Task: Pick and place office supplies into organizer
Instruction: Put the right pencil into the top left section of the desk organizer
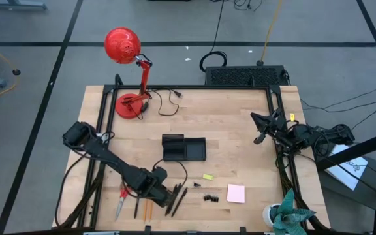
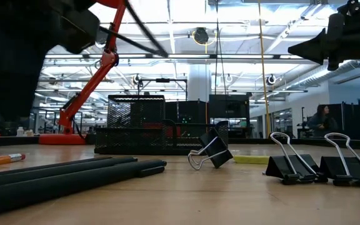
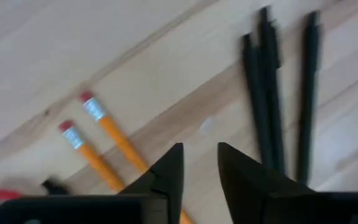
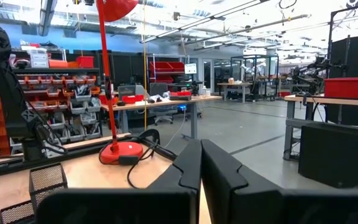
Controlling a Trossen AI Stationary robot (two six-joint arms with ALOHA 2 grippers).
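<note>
Two orange pencils (image 3: 107,140) lie by the table's near edge, beside the red-handled scissors (image 1: 121,201). Left claw (image 1: 173,195) hovers just over bare wood between pencils and black pens (image 3: 272,106), fingers parted, gripping nothing. Organizer (image 1: 183,148) sits mid-table. Toward the near right: yellow piece (image 1: 207,176), black clips (image 1: 211,197), pink sticky-note pad (image 1: 235,193). Right claw (image 1: 258,139) waits raised by the right edge, closed and empty.

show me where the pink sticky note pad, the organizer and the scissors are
Pink sticky-note pad (image 1: 235,193): high view, centre of its top sheet.
Organizer (image 1: 193,149): high view, floor of its right-hand compartment.
Scissors (image 1: 122,194): high view, the red handle end.
</note>
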